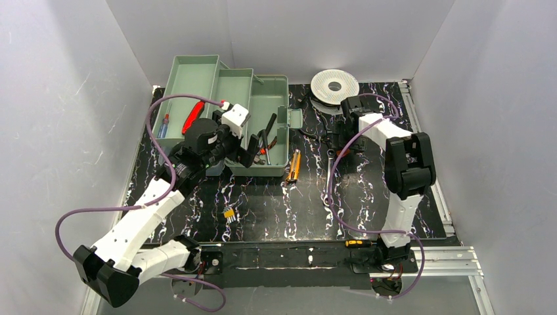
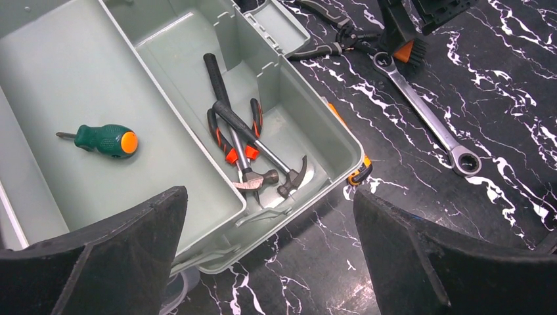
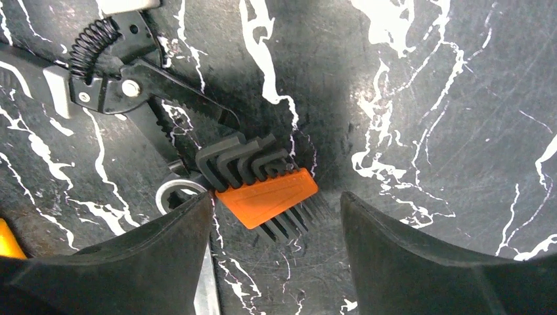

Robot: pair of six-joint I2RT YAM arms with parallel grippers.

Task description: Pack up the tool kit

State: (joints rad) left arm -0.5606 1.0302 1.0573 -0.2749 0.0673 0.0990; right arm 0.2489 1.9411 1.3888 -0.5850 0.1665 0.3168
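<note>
The black marbled desk (image 1: 276,203) carries the open pale green toolbox (image 1: 272,105), which lies under and ahead of the left fingers (image 2: 118,262). These are spread wide and empty. Two hammers (image 2: 263,157) and red-handled pliers (image 2: 226,141) lie in its compartment ahead of their gap, and a green screwdriver (image 2: 102,140) lies in the tray further left. The right fingers (image 3: 407,262), parted and empty, hover with an orange hex key set (image 3: 266,190) just ahead of their gap.

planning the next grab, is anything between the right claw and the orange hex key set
Nothing visible. The hex key set lies bare on the mat below the open right claw; pliers and a wrench end sit close beside it.
</note>
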